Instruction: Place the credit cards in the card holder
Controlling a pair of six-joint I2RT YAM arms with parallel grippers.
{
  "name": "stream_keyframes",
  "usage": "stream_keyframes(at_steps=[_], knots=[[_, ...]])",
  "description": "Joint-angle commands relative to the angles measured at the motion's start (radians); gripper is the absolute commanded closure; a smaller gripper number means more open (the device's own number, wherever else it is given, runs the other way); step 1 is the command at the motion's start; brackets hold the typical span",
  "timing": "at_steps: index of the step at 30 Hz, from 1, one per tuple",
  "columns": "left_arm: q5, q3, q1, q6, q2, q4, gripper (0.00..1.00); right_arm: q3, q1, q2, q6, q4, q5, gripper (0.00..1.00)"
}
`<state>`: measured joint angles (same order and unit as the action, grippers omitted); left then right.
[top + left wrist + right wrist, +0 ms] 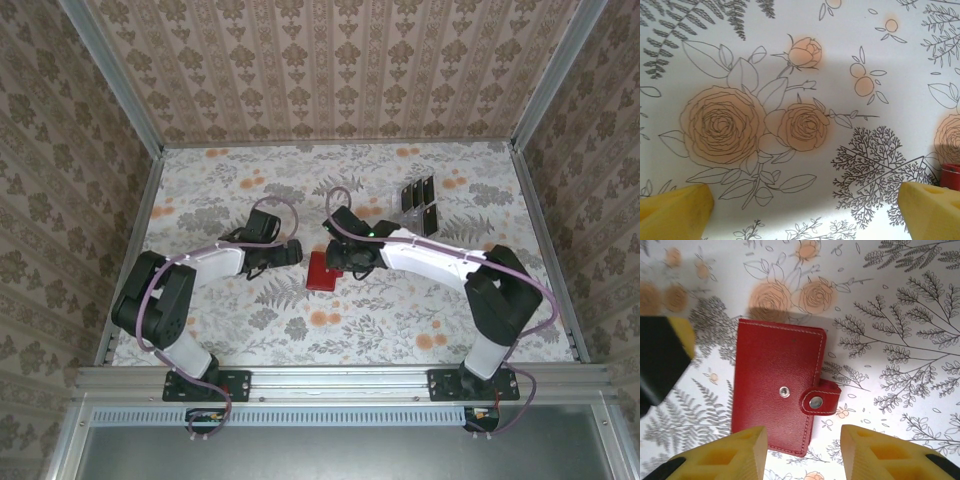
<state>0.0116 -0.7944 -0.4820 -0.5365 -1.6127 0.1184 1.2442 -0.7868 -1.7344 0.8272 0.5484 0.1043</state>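
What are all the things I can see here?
wallet: one, red, folded shut, flat in the middle of the table.
cards: several, exact count unclear, black, standing in the rack.
rack: one, clear, behind the wallet and to its right.
table: one, white with grey leaves and orange flowers, under everything.
walls: three, brown patterned, around the table.
left arm, right arm: two, black and white, bases at the near edge.
left gripper: one, yellow fingers, open, over bare table left of the wallet.
right gripper: one, yellow fingers, open, above the wallet's edge.
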Motion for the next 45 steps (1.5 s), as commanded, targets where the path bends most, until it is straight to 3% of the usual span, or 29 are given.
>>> stream_keyframes(at_steps=[1, 14, 28, 35, 40, 45], knots=[[-0.024, 0.03, 0.019, -0.033, 0.004, 0.028, 0.0, 0.066, -0.025, -0.044, -0.033, 0.141, 0.097, 0.55], [-0.013, 0.048, 0.02, -0.051, -0.009, -0.005, 0.0, 0.151, -0.031, -0.161, -0.047, 0.152, 0.086, 0.57], [-0.001, 0.061, 0.02, -0.06, -0.014, -0.02, 0.0, 0.196, -0.027, -0.235, -0.076, 0.164, 0.103, 0.66], [0.005, 0.063, 0.021, -0.058, -0.013, -0.023, 0.0, 0.193, -0.021, -0.226, -0.079, 0.159, 0.112, 0.81], [0.011, 0.069, 0.019, -0.056, -0.01, -0.026, 0.0, 0.185, -0.019, -0.214, -0.08, 0.153, 0.106, 0.99], [0.025, 0.083, 0.004, -0.06, 0.0, -0.032, 0.0, 0.157, -0.007, -0.18, -0.088, 0.125, 0.089, 1.0]])
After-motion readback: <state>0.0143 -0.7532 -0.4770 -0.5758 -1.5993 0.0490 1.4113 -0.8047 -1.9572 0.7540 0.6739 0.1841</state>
